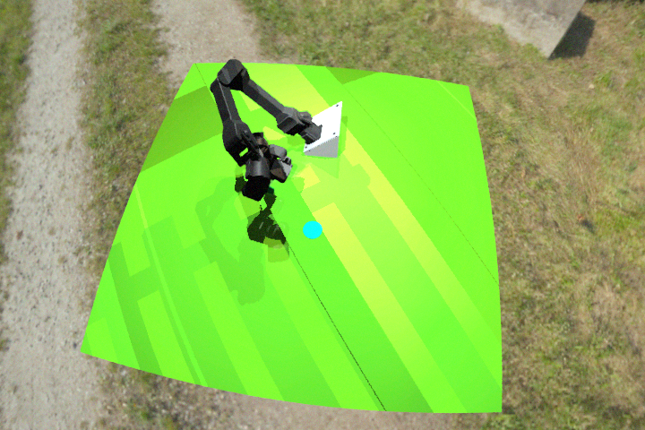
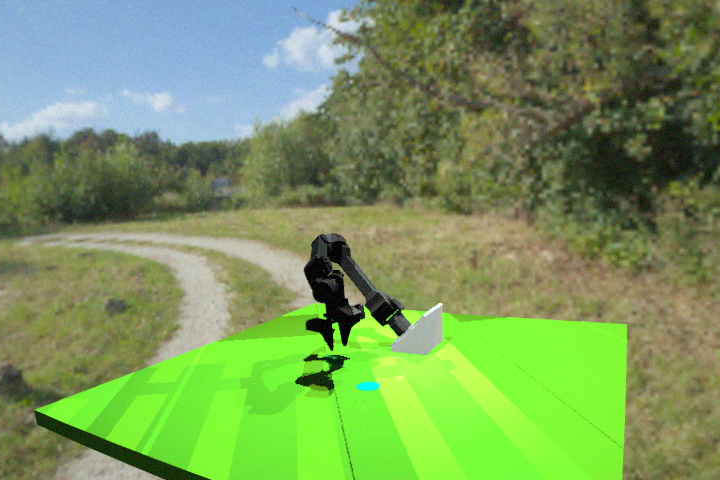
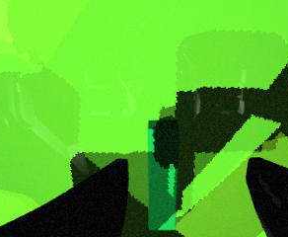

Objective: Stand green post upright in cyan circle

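Note:
The green post [image 2: 333,357] [image 3: 159,197] lies on its side on the table, largely in the arm's shadow. In the top view the arm covers it. My gripper [image 2: 339,346] [image 3: 189,170] points down above the post, its fingers parted and empty. In the wrist view the post runs up and down the picture between the two fingers, nearer the left finger, touching neither. The cyan circle [image 1: 312,229] [image 2: 367,386] is flat on the table, to the right of the gripper and nearer the camera in the top and exterior views. Nothing stands on it.
The white wedge-shaped mount [image 1: 328,133] [image 2: 423,333] at the arm's base stands to the right of the gripper in the top and exterior views. The bright green table [image 1: 409,329] [image 2: 485,418] has patchy reflections and dark arm shadows; its edges border grass and gravel.

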